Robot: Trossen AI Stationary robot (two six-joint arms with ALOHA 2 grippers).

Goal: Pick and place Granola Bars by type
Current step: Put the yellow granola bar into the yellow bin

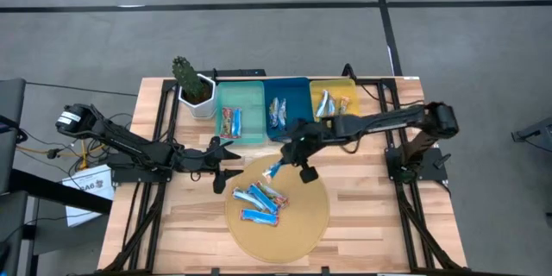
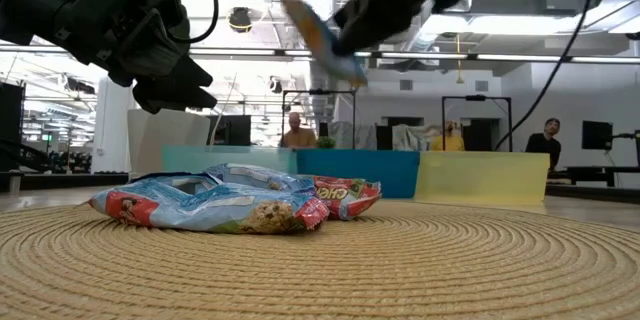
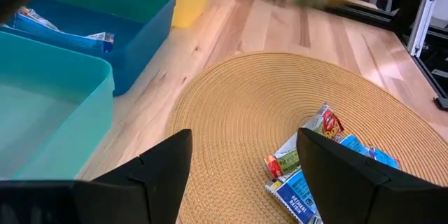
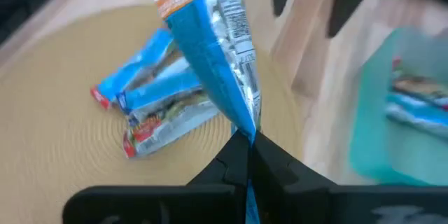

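Several blue-white granola bars (image 1: 259, 200) lie in a heap on a round woven mat (image 1: 297, 224); they also show in the low view as bars (image 2: 225, 203). My right gripper (image 1: 291, 162) hovers over the mat's far edge, shut on one blue-orange bar (image 4: 213, 49). My left gripper (image 1: 226, 164) is open, just left of the mat, and holds nothing; in its wrist view its fingers (image 3: 164, 171) stand wide apart above the mat. More bars lie in the teal tray (image 1: 240, 112), the blue tray (image 1: 286, 108) and the yellow tray (image 1: 332, 99). My right gripper pinches the blue-orange bar partway along its length between its two fingers. The bar is lifted clear of the mat and sticks out past the fingertips, tilted, as the bar (image 2: 325, 38) shows in the low view.
A cactus in a white pot (image 1: 194, 90) stands at the table's far left, beside the teal tray. The three trays sit in a row along the far edge. Bare wood shows right of the mat (image 1: 371, 207). People stand in the room behind (image 2: 295, 130).
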